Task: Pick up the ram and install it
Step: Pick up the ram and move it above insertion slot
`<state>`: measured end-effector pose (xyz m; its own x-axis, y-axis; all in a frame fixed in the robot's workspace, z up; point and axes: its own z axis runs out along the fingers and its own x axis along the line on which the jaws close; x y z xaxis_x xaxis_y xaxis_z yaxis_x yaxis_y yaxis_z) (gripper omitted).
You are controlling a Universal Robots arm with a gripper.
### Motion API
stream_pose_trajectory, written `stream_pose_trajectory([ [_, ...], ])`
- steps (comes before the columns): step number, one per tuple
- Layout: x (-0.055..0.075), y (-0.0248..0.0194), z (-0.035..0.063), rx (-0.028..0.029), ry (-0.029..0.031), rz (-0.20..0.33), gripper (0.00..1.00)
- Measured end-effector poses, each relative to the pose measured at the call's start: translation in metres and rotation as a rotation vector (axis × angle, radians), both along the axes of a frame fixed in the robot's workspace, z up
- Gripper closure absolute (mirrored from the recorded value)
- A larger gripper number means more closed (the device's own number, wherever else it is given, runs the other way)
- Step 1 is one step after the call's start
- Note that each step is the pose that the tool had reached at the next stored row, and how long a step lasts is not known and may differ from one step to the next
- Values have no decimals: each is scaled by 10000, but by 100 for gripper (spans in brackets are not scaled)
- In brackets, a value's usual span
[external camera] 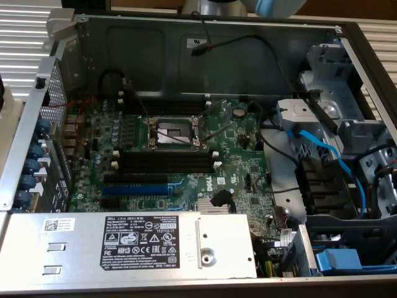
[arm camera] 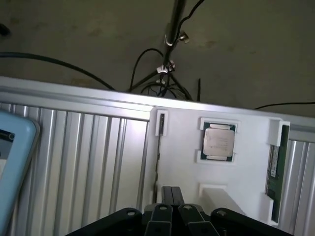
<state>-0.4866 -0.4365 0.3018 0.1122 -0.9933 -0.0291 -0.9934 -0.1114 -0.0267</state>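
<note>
The hand (arm camera: 172, 195) is closed on nothing and hangs over a white tray (arm camera: 251, 164). The ram (arm camera: 273, 164) stands on edge in a bracket at one end of that tray, apart from the hand. A processor chip (arm camera: 219, 142) is seated mid-tray. In the open computer case (external camera: 155, 43), the black memory slots (external camera: 164, 160) on the motherboard (external camera: 242, 149) sit empty.

Ribbed aluminium tabletop (arm camera: 88, 162) over a drab floor (arm camera: 74, 29) strewn with black cables (arm camera: 162, 90)
</note>
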Motion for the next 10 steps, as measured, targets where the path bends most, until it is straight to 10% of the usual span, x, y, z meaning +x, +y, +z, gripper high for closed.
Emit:
stream_pose_trajectory([
  [4,26,0,-28,110,160,0,89],
  [8,30,2,-41,110,660,-3,89],
  [10,45,3,-63,111,777,-4,89],
])
